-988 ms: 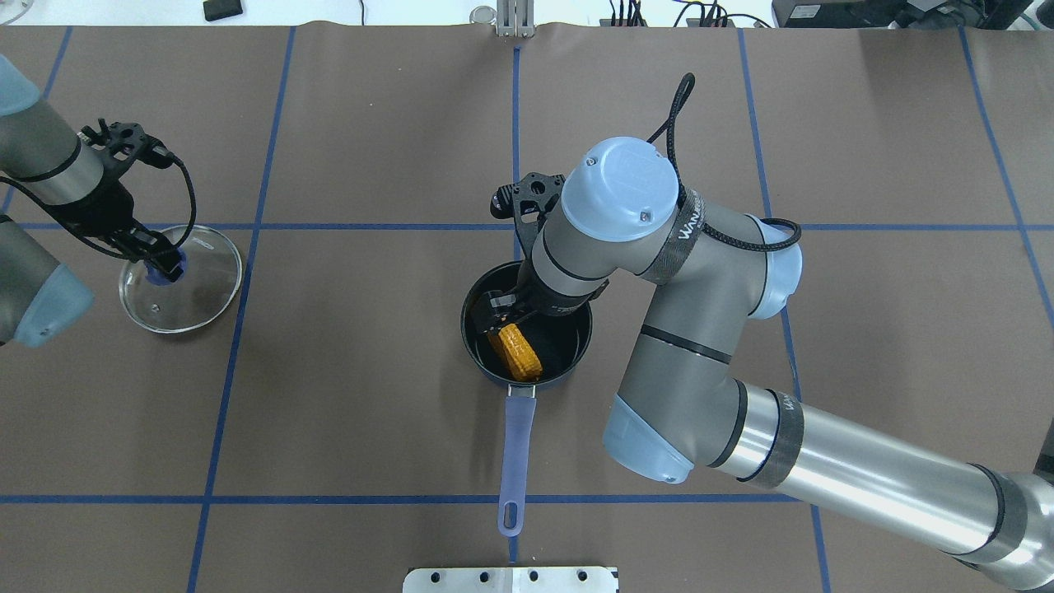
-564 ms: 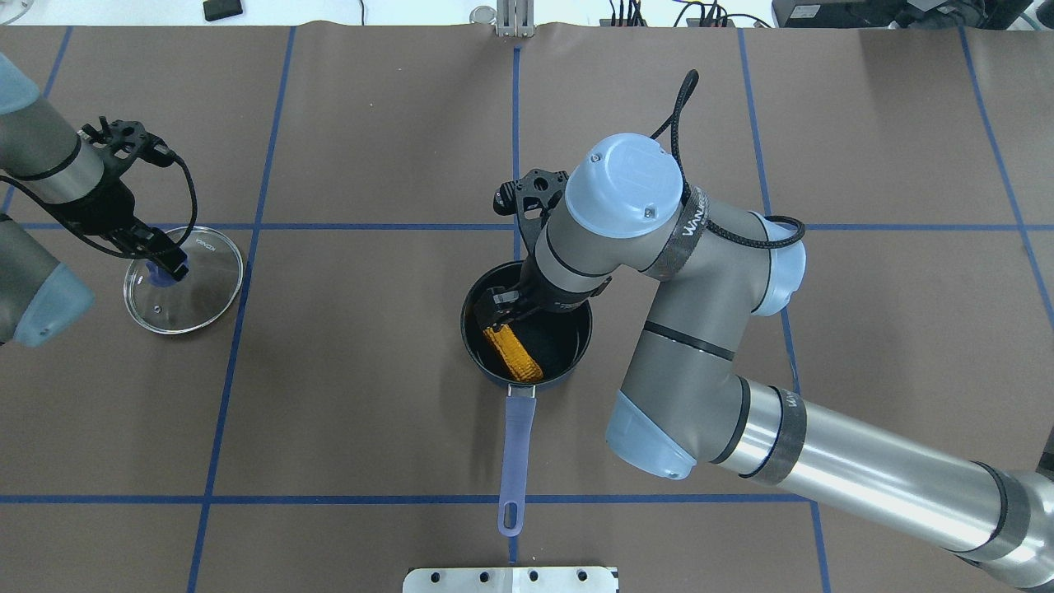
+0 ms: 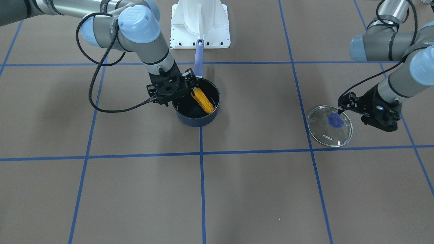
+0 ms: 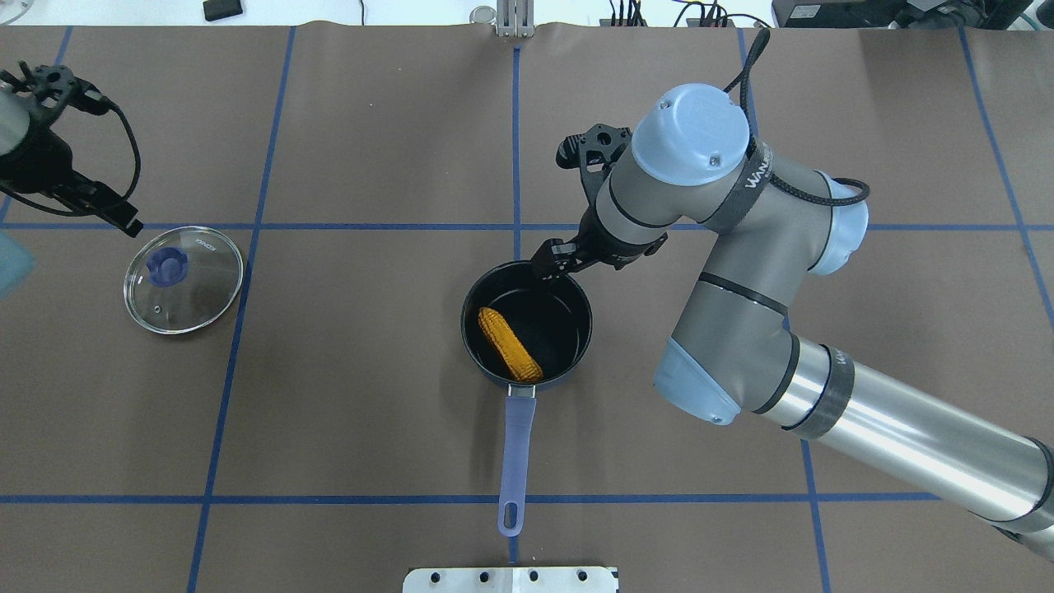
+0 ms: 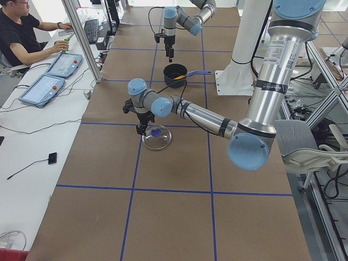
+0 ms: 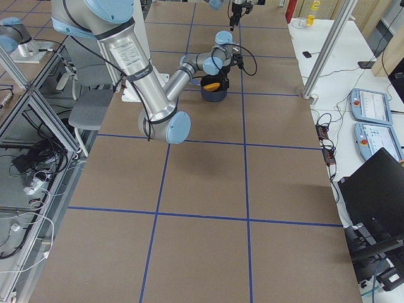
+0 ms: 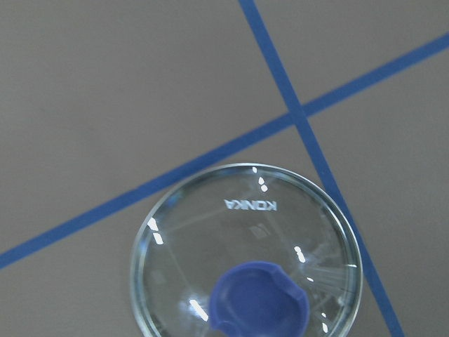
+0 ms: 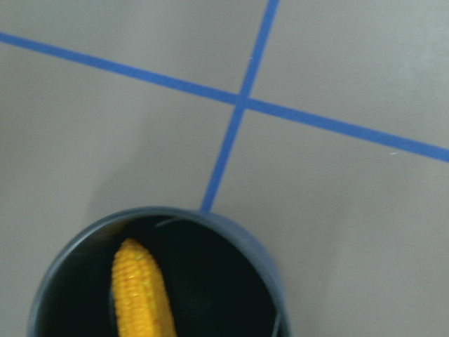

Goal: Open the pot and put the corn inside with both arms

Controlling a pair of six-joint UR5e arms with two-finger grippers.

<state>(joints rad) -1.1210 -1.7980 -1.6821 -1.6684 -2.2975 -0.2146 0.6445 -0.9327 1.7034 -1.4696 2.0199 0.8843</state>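
Observation:
The dark navy pot [image 4: 466, 306] stands mid-table without its lid, its purple-blue handle [image 4: 517, 445] pointing toward the robot. The orange-yellow corn [image 4: 510, 344] lies inside it, free of any grip, and also shows in the right wrist view [image 8: 140, 295] and the front-facing view [image 3: 202, 100]. My right gripper [image 4: 553, 262] is open and empty above the pot's far rim. My left gripper [image 4: 123, 221] is open and empty, up and to the far left of the glass lid [image 4: 198, 298]. The lid lies flat on the table, purple knob [image 4: 167, 265] up.
Blue tape lines [image 4: 247, 226] cross the brown table cover. A white mounting plate [image 4: 510, 579] sits at the near edge behind the pot handle. An operator [image 5: 24, 32] sits at a side desk with tablets [image 5: 41, 89], off the table.
My right gripper moved away from the corn to the pot's far rim; the corn stayed in the pot. My left gripper released the lid knob and moved away far-left.

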